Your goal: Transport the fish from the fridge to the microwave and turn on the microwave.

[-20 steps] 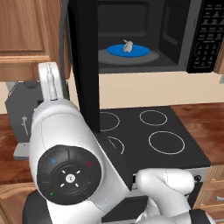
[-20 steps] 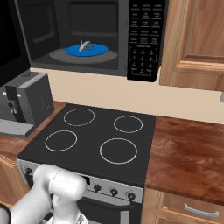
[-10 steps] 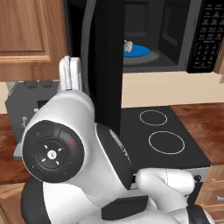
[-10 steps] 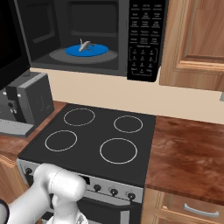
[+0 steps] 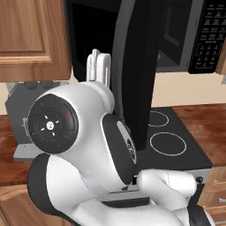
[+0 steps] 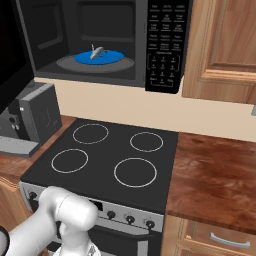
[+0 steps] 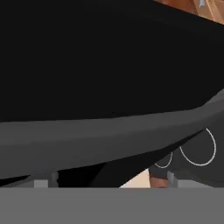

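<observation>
Resting on plate (image 6: 107, 57), fish (image 6: 97, 51), seemingly far from jaws.

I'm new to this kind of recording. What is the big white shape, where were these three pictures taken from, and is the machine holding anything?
The big white shape with dark joints is a robot arm on a driving base in a rendered kitchen. Two pictures come from cameras on that base, behind the arm to its left and right; the third comes from a camera on its hand.

From the right you see a wide black microwave with its door swung open. Inside it, a small pale grey-white fish lies on a round blue plate. Below it is a black stove top with four white rings, set in a brown wooden counter, with a grey coffee machine on the left.

The hand camera looks closely at the dark microwave door. The gripper is open and holds nothing.
</observation>
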Robot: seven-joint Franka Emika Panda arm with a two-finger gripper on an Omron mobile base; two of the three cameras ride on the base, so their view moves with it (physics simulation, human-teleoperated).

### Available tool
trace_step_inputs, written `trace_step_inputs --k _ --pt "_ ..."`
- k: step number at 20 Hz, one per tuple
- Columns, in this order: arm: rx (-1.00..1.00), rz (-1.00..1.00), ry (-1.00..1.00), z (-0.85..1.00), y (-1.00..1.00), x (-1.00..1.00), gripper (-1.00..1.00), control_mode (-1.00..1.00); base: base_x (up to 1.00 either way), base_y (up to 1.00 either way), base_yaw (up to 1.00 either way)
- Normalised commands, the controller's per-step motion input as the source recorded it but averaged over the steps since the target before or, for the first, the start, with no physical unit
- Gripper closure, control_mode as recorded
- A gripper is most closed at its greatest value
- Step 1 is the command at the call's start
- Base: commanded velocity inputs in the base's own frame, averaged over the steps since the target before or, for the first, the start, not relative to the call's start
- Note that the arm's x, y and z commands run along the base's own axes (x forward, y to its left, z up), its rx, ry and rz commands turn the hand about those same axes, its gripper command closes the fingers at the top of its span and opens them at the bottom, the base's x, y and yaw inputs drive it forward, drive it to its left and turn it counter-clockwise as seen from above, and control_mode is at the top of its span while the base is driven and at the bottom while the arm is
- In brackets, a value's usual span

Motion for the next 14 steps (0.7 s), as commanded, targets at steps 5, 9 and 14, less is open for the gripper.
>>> trace_step_inputs --k 5,9,14 --pt "0.02 -0.21 0.00 0.00 -0.65 0.13 -1.00 -1.00 0.00 0.00 0.00" --pt "0.02 -0.20 0.01 0.00 -0.63 0.17 -1.00 -1.00 0.00 0.00 0.00" --pt "0.01 -0.16 0.00 0.00 -0.58 0.19 -1.00 -1.00 0.00 0.00 0.00"
